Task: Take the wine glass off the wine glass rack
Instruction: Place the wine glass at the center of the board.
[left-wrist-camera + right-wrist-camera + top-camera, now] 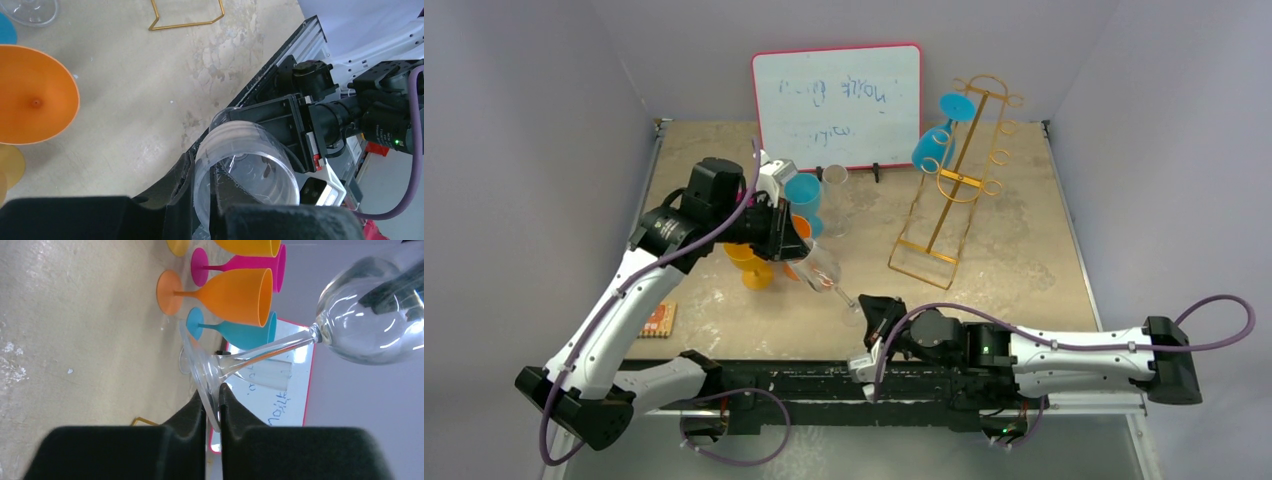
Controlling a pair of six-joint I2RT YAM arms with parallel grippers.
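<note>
A clear wine glass is held tilted above the table's front middle, between both grippers. My left gripper is shut on its bowl rim, one finger inside and one outside the bowl. My right gripper is shut on the edge of its foot; the stem and bowl lead away from it. The gold wire wine glass rack leans at the back right, with a blue wine glass hanging on its upper left side. The rack's base shows in the left wrist view.
A red-framed whiteboard stands at the back. Orange, pink, teal and yellow glasses stand under my left gripper. Another clear glass stands before the whiteboard. A small orange item lies at the front left.
</note>
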